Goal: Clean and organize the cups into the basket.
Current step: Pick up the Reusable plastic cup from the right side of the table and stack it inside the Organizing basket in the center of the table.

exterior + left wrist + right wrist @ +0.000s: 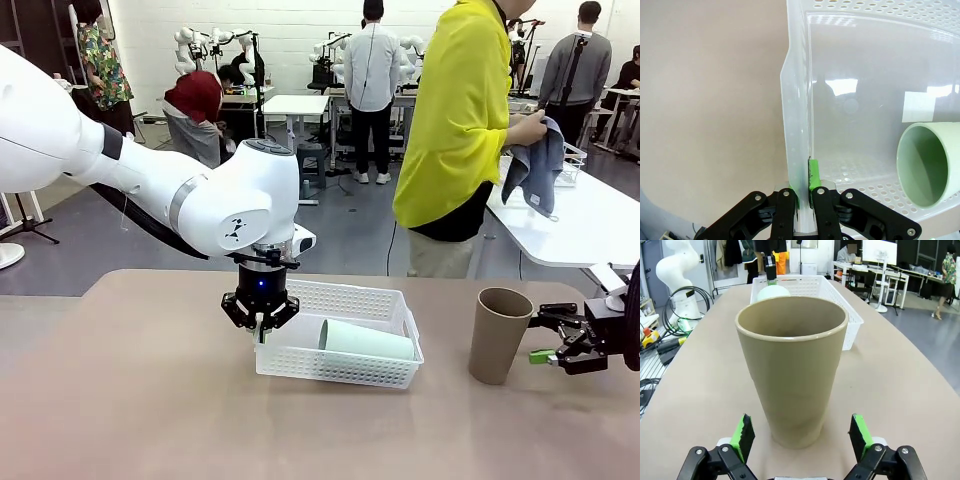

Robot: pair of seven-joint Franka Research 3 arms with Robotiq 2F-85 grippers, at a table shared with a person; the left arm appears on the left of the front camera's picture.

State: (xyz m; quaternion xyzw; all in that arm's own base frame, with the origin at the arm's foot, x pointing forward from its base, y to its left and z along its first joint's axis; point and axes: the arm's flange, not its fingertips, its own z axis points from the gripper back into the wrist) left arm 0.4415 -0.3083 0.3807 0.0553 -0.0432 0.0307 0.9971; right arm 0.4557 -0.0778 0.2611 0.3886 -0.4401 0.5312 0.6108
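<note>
The white lattice basket [335, 366] sits mid-table. A mint green cup [368, 341] lies on its side inside it, its mouth facing my left gripper. My left gripper [260, 318] points down and is shut on the basket's left wall. In the left wrist view its green pads [813, 176] pinch that wall [796, 100], with the green cup [929, 165] at the right. The tan cup [498, 335] stands upright on the table to the basket's right. My right gripper [547, 341] is open, level with the tan cup [792, 365]; its fingers [744, 435] are still short of the cup, to its right, without touching it.
A person in a yellow top stands beyond the far edge, holding a grey-blue cloth [535, 165] at another white table [590, 225]. The brown tabletop [130, 400] is bare to the left and in front of the basket [850, 320].
</note>
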